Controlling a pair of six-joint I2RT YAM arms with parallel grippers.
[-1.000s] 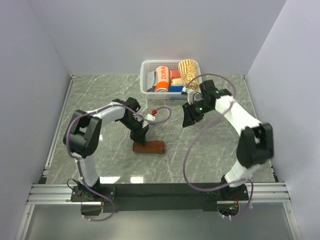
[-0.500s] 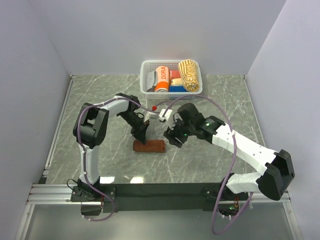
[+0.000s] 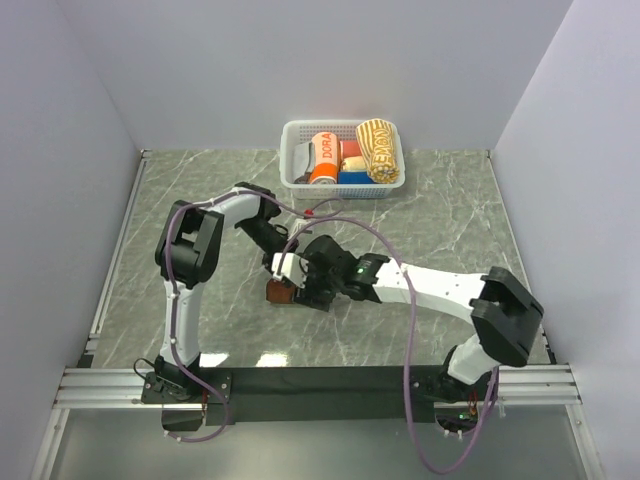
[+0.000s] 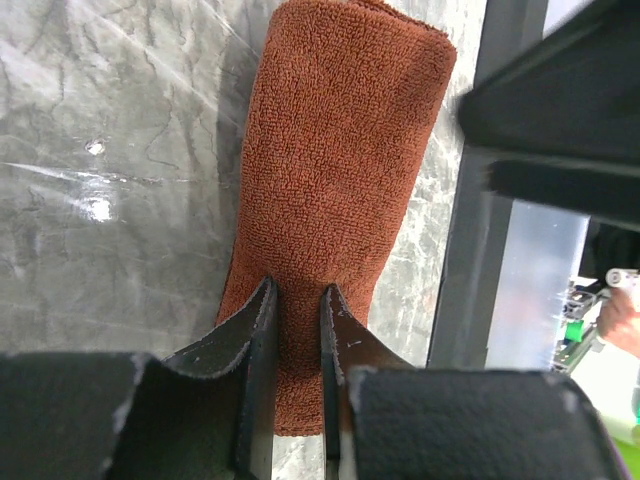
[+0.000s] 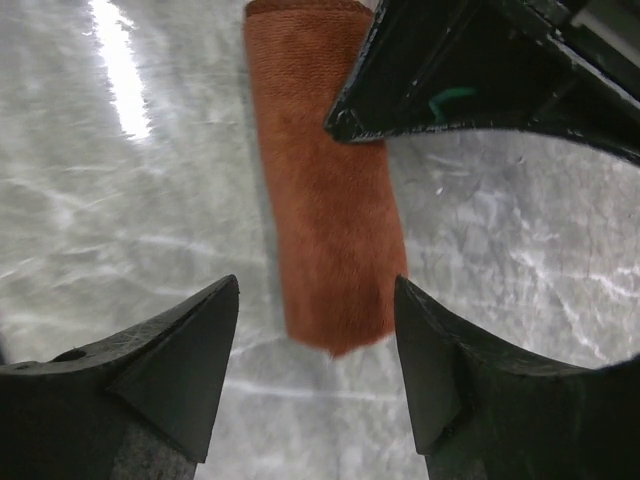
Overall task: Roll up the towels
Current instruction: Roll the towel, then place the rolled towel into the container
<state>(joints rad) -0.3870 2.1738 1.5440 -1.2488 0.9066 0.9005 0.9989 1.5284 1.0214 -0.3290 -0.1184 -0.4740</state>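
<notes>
The rust-brown towel (image 4: 340, 170) lies rolled into a short log on the marble table (image 3: 200, 200). My left gripper (image 4: 298, 292) is shut on its near end, with cloth pinched between the narrow jaws. In the top view the left gripper (image 3: 276, 280) sits at the roll's left end, where a bit of rust-brown towel (image 3: 277, 293) shows. My right gripper (image 5: 316, 290) is open, its fingers straddling the other end of the rust-brown towel (image 5: 325, 220) without touching it. The cream-yellow towel (image 3: 379, 150) lies rolled in the white basket (image 3: 300, 126).
The basket at the back also holds the orange DORA roll (image 3: 322, 158) and small red and blue rolls. Both arms crowd together over the table's middle, the right gripper (image 3: 303, 295) tight against the left one. White walls enclose three sides.
My right arm has swung from near the basket down and left to the rust-brown roll, and its jaws have widened. The left gripper has kept its pinch on the roll.
</notes>
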